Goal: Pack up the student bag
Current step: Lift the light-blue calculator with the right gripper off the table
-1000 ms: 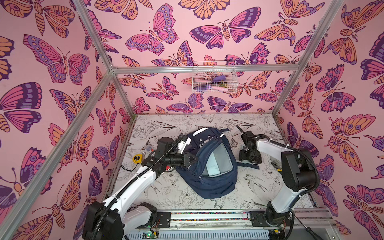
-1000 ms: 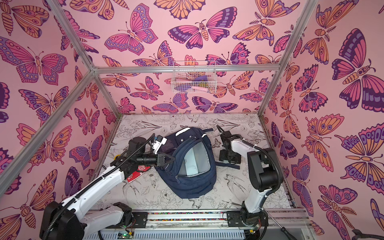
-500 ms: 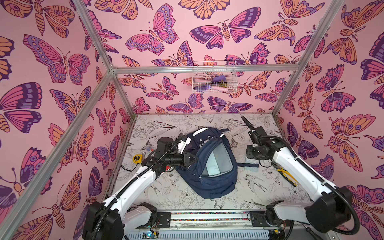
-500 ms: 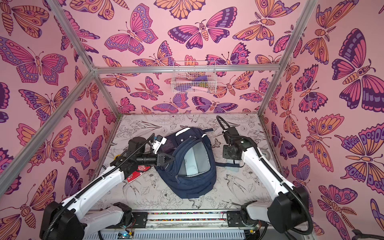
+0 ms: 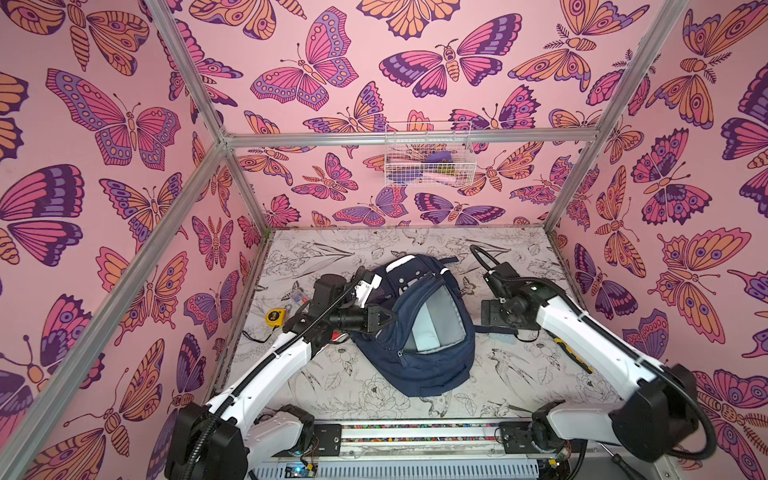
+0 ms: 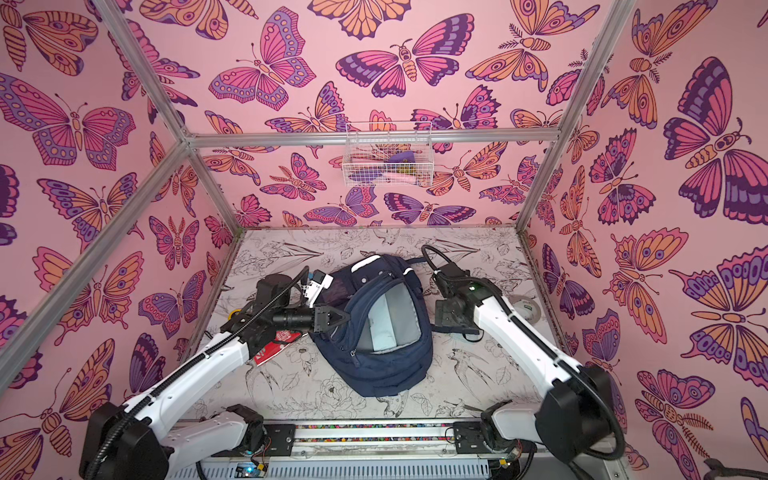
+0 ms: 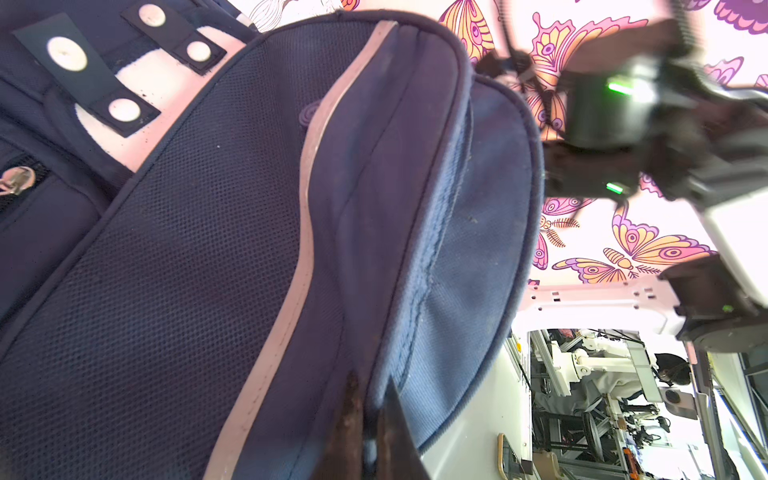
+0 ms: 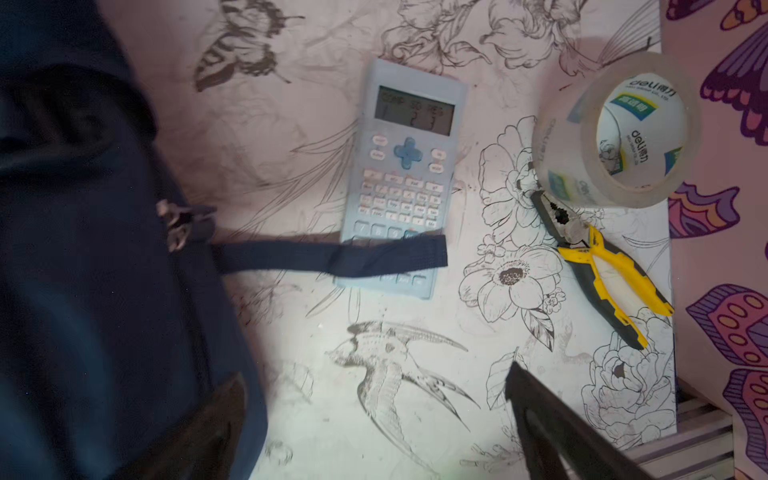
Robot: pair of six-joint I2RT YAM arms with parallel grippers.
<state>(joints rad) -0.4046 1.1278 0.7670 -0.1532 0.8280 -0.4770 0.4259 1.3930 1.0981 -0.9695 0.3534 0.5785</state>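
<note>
Top views, both of them, show the student bag point(image 5: 432, 332) lying flat around the middle of the tabletop point(image 5: 332, 386), main compartment gaping open with the grey lining on show. The left gripper point(image 5: 384, 322) comes in from the left side and is pinched tight on the rim of that opening. The left wrist view backs this up, with the navy fabric caught between the closed jaws. The right gripper point(image 8: 382, 428) is spread wide in the right wrist view with nothing in it, one finger over the bag's side and the other over bare tabletop. Between the bag and the right edge there's a light blue calculator point(image 8: 401, 178) lying face up, and a strap point(image 8: 332, 253) from the bag is draped across its lower keys. Closer to the right edge a roll of clear tape point(image 8: 615, 129) lies flat, with yellow-handled pliers point(image 8: 602, 266) nosed right up against it. Near the left edge sits a yellow tape measure point(image 5: 275, 316), and a red booklet point(image 6: 276, 347) pokes out from under the left arm. A wire basket point(image 5: 428, 158) hangs on the back wall.
</note>
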